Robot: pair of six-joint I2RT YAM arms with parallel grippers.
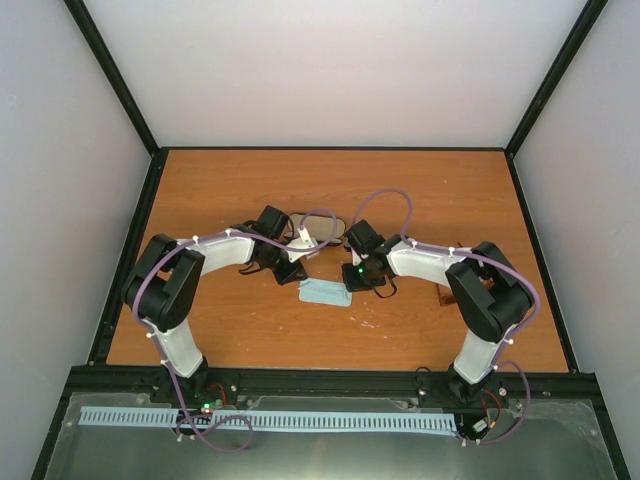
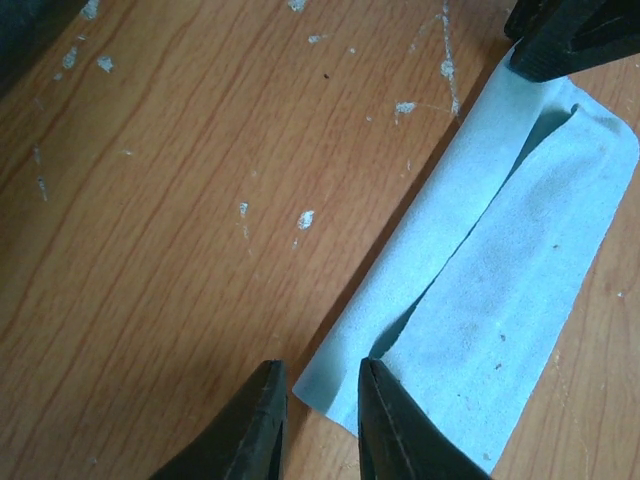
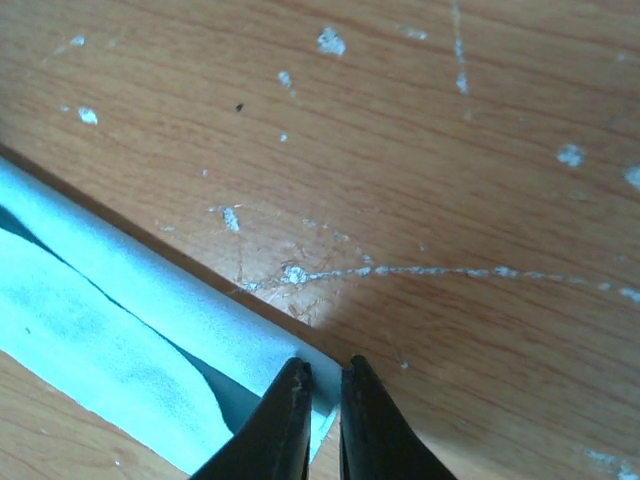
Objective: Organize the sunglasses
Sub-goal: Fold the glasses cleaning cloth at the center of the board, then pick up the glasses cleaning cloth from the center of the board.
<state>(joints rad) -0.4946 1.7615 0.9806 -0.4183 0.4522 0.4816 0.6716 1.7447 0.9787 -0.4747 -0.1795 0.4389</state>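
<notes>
one pale blue cloth (image 2: 500, 270), soft and folded lengthwise into a strip, is laid mid-table (image 2: 180, 200), with bare, scuffed wood grain left open all round it. one end corner of the cloth is straddled by the nearly closed right claw (image 3: 323, 362). the opposite corner is straddled by the narrowly parted left claw (image 2: 320, 365). one pair of sunglasses (image 1: 443, 296), thin and brown, is seen right of the cloth, well apart, partly hidden by the right arm.
</notes>
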